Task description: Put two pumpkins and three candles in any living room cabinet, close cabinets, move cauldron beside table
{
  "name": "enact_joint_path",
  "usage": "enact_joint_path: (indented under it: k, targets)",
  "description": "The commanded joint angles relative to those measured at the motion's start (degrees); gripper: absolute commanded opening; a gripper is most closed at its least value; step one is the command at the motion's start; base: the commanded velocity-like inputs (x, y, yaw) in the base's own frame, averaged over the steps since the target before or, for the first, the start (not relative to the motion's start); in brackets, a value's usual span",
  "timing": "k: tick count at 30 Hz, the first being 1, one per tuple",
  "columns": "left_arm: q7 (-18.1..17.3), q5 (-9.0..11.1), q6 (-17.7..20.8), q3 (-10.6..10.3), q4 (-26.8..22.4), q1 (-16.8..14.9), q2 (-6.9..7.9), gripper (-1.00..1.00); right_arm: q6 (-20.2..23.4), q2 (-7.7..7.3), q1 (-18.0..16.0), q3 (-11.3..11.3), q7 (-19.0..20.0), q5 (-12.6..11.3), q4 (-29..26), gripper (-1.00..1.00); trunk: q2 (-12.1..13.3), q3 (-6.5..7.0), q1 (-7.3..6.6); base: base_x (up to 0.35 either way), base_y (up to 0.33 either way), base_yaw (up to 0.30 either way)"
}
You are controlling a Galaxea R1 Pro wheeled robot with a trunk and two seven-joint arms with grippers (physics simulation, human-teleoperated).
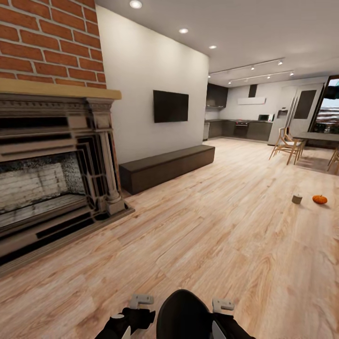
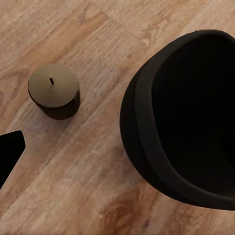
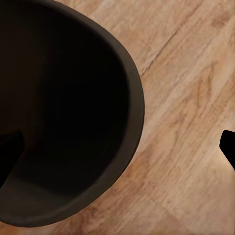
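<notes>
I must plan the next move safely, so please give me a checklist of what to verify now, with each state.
1. Long low dark brown wooden cabinet closed: ok, no drawer stands out.
2. Small bright-orange ribbed pumpkin stored: not ok, on the floor.
3. Short beige candle beside that pumpkin stored: not ok.
4. Olive-brown round candle near the black round cauldron stored: not ok, on the floor.
5. Cauldron next to a table: not ok, in front of the robot.
6. Hands free: cannot tell.

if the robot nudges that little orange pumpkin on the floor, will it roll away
Probably some. The pumpkin looks round and sits on bare smooth wood floor, so a push could send it wobbling off. Its squat, ribbed shape suggests it would settle quickly.
</notes>
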Motion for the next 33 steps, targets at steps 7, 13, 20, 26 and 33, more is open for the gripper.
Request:
enact_joint_path:
  k: [7,13,20,26,33]
  targets:
    - [-0.04,0.25,0.33,-0.09,-0.09,0.01,0.07,1.0,0.17,0.01,-0.01,0.1,-0.09,-0.58,-0.16,1.0,-2.85,-1.32,1.53,0.0,0.0,0.0]
    - [-0.04,0.19,0.33,-0.16,-0.12,0.06,0.07,1.0,0.14,0.0,-0.01,0.13,0.03,-0.61,-0.21,1.0,-2.85,-1.32,1.53,0.0,0.0,0.0]
    - [-0.06,0.17,0.33,-0.16,-0.13,0.07,0.08,1.0,0.14,0.01,-0.01,0.13,0.04,-0.64,-0.21,1.0,-2.85,-1.12,1.53,0.0,0.0,-0.073]
    - [-0.09,0.18,0.33,-0.18,-0.12,0.07,0.1,1.0,0.14,-0.02,-0.01,0.13,0.04,-0.66,-0.21,1.0,-2.85,-0.84,1.53,0.0,0.0,-0.137]
    - [-0.1,0.17,0.33,-0.18,-0.11,0.07,0.11,1.0,0.14,-0.02,-0.01,0.11,0.04,-0.67,-0.21,1.0,-2.85,-0.81,1.53,0.0,0.0,-0.014]
